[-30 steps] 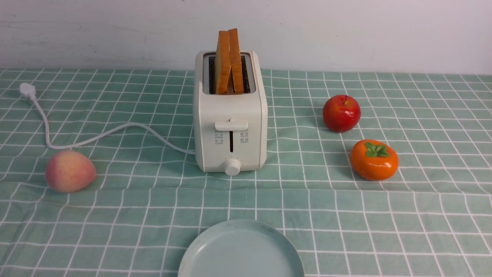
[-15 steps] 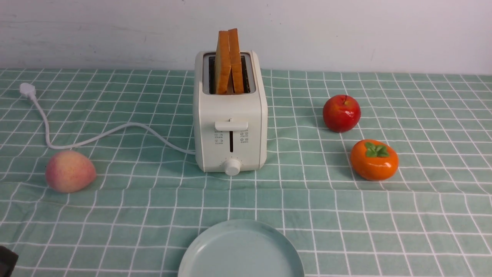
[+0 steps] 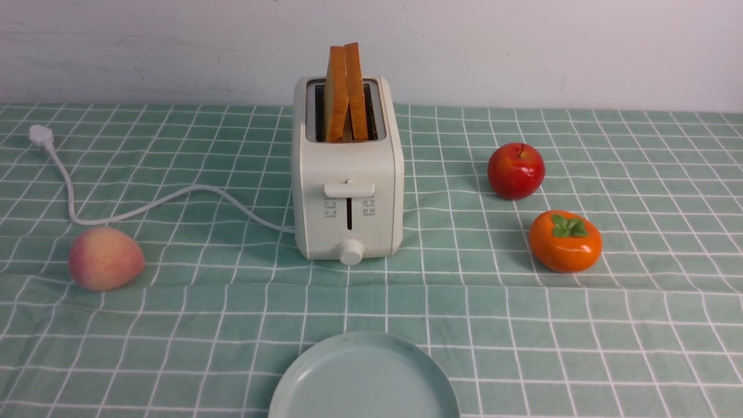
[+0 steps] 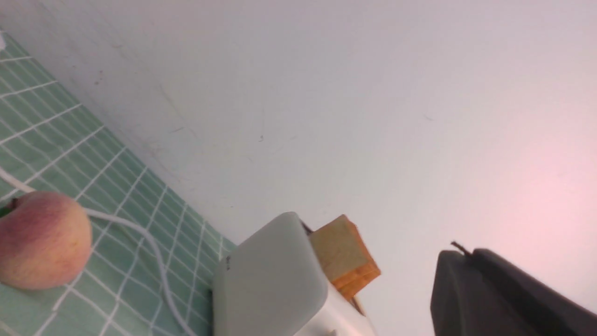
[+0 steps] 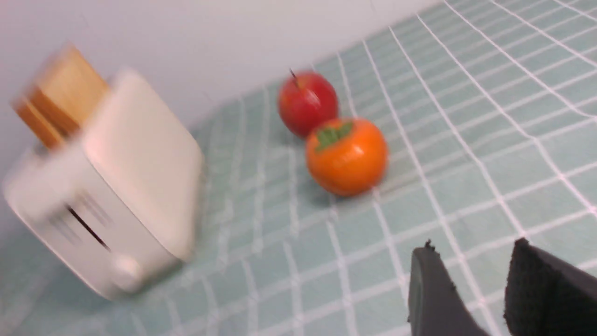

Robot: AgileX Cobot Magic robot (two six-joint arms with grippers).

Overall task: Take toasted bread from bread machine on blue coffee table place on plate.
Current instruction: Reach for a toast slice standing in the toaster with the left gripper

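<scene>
Two slices of toasted bread (image 3: 346, 87) stand upright in the slots of the cream-white bread machine (image 3: 348, 191), mid-table on the green grid cloth (image 3: 522, 325). The pale blue-green plate (image 3: 363, 377) lies empty at the front edge. Neither gripper shows in the front view. In the left wrist view my left gripper (image 4: 461, 252) is shut and empty, in the air apart from the bread machine (image 4: 266, 284) and toast (image 4: 343, 254). In the blurred right wrist view my right gripper (image 5: 473, 245) is open and empty above the cloth, apart from the bread machine (image 5: 126, 186) and toast (image 5: 60, 98).
A peach (image 3: 105, 258) lies front left, with the white power cord (image 3: 145, 206) curving behind it to a plug at the far left. A red apple (image 3: 515, 171) and an orange persimmon (image 3: 565, 241) sit right of the bread machine. A white wall backs the table.
A dark part of the left arm showed at the front view's lower left corner half a second ago and is out of that view now. The table's things have not moved.
</scene>
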